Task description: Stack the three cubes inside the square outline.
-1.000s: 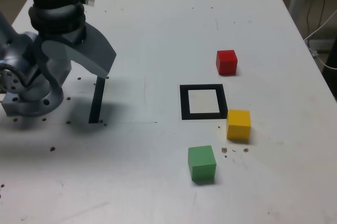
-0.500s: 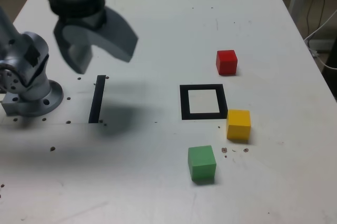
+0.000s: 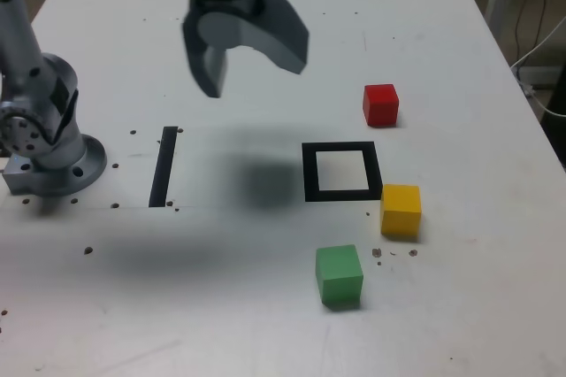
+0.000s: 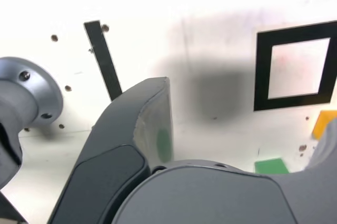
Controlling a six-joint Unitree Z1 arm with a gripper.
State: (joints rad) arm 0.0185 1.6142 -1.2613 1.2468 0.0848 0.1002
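- Cubes, all three, sit where they sat in the earlier frames; the gripper [image 3: 255, 80] has swung toward 3 o'clock in the exterior view, its shadow following, and now hangs above the table at the square outline's 11 o'clock.
- Its jaws stand wide apart, with nothing between them.
- Taking the square outline [image 3: 309, 173] as the dial's centre in the exterior view, the red cube [image 3: 381, 106] lies at 1 o'clock, the yellow cube [image 3: 401, 211] just beside the corner at 4, and the green cube [image 3: 340, 275] at 6.
- Each is matte, plain-coloured and separate on the tabletop, outside the frame; none is stacked.
- The outline is flat and black around a white middle.
- The white table [image 3: 221, 315] carries small dark holes and marks, with a black strip [image 3: 164, 167] at 9 o'clock and the arm's grey base [image 3: 57, 169] farther out that way.
- Beyond the table's edge, at 2 o'clock, pale and dark cables [image 3: 536, 98] hang in a dim room.
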